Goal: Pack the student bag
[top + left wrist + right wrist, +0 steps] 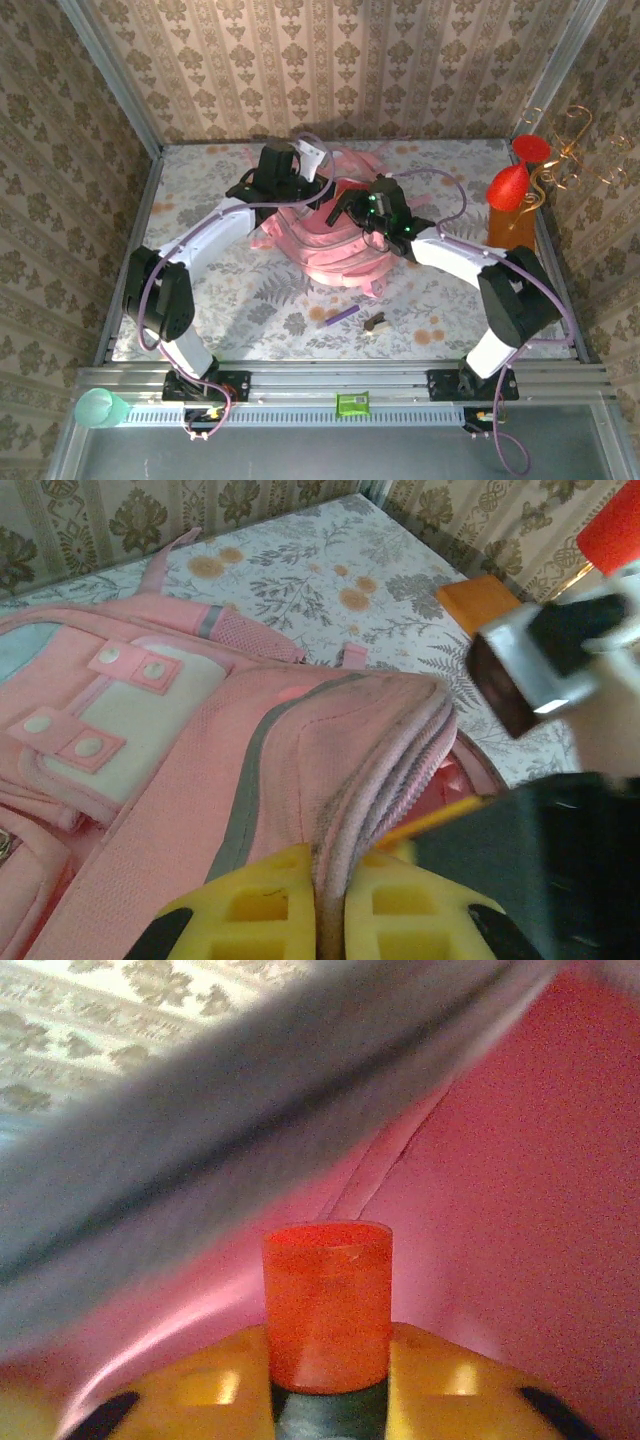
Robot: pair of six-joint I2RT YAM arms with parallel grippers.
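Right wrist: low centre, inside the bag (520, 1210), an orange tube (327, 1290) stands in your right gripper (327, 1365); I cannot tell if it grips. Your left gripper (332, 885) pinches the bag's edge. Next, release and withdraw.

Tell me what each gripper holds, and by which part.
Left gripper pinches the bag by its opening edge. Right gripper has an orange cylinder between its fingers by the base; grip uncertain.

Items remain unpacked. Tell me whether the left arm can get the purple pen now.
Probably not yet. The left end effector is shut on the student bag, pinching its edge, and would have to let go first. The purple pen itself lies uncovered on the table.
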